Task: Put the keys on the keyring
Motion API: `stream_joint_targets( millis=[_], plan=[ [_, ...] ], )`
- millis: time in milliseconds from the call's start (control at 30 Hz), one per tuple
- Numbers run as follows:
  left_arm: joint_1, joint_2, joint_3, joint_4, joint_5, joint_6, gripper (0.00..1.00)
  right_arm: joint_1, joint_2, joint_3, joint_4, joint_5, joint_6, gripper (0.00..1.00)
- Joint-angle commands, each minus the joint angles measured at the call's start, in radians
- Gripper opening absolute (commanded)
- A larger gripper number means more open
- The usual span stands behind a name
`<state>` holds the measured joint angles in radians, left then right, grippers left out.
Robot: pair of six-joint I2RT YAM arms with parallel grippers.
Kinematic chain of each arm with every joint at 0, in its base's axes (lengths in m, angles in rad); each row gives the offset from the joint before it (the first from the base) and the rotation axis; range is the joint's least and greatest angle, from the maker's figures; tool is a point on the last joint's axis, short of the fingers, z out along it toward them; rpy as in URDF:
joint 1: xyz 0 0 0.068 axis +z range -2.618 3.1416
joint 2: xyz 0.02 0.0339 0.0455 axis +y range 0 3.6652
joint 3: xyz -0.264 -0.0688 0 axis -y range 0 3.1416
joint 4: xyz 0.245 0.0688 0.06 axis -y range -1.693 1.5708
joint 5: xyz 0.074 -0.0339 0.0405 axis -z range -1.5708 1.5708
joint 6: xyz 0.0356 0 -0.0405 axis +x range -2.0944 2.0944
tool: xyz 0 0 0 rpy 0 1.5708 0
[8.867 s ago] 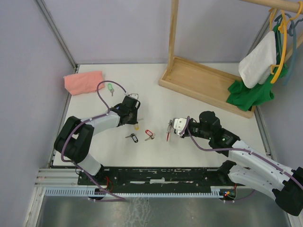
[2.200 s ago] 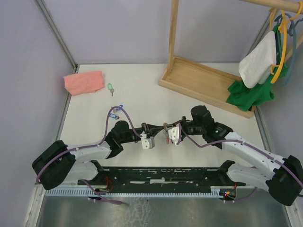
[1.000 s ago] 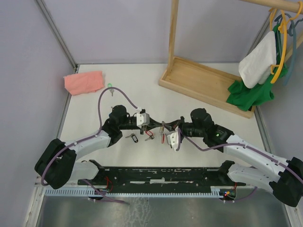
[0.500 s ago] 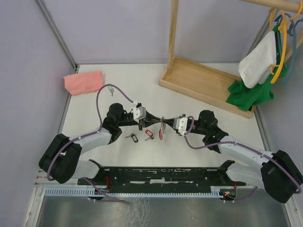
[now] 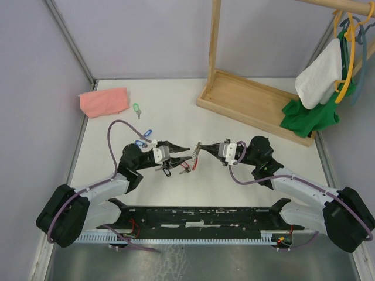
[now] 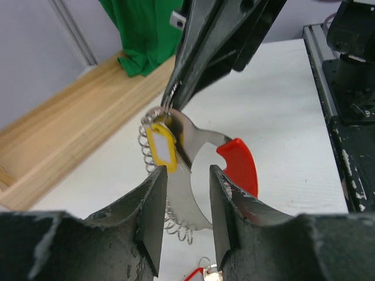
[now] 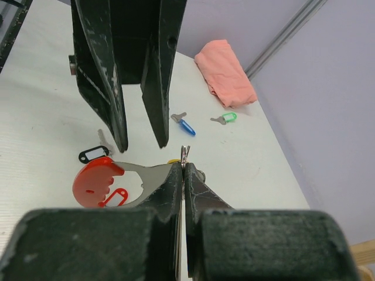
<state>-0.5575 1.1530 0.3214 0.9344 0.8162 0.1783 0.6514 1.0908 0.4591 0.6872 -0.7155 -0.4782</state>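
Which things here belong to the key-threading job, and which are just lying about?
Job: keyring; yellow-tagged key at its coil; red-tagged key; black-tagged key; blue-tagged key; green-tagged key.
Lying about: pink cloth; wooden rack; green garment; white cloth.

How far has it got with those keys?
One looks done: the yellow-tagged key hangs on the keyring. In hand: the right jaws are shut on the keyring, and the left jaws stand open beside it. Left: the black key, red key, blue key and green key lie loose on the table.
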Motion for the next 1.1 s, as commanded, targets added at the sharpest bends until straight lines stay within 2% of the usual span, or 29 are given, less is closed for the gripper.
stream_joint_targets(
  millis=[0,200,433,733,1067],
  plan=[
    [0.000,-0.067,-0.046,0.216,-0.002,0.046,0.43,-0.005,-0.019,0.032,0.019,-0.039,-0.006,0.01],
    [-0.002,-0.026,-0.057,0.376,0.023,0.013,0.43,-0.004,-0.010,0.040,0.015,-0.064,-0.003,0.01],
    [-0.011,0.057,-0.019,0.442,0.049,-0.018,0.42,-0.004,-0.001,0.049,-0.007,-0.094,-0.010,0.01],
    [-0.013,0.120,0.024,0.431,0.089,-0.025,0.41,-0.004,-0.006,0.069,-0.061,-0.127,-0.036,0.01],
    [-0.013,0.140,0.068,0.284,0.140,0.036,0.32,-0.004,-0.006,0.085,-0.065,-0.155,-0.030,0.01]
  ],
)
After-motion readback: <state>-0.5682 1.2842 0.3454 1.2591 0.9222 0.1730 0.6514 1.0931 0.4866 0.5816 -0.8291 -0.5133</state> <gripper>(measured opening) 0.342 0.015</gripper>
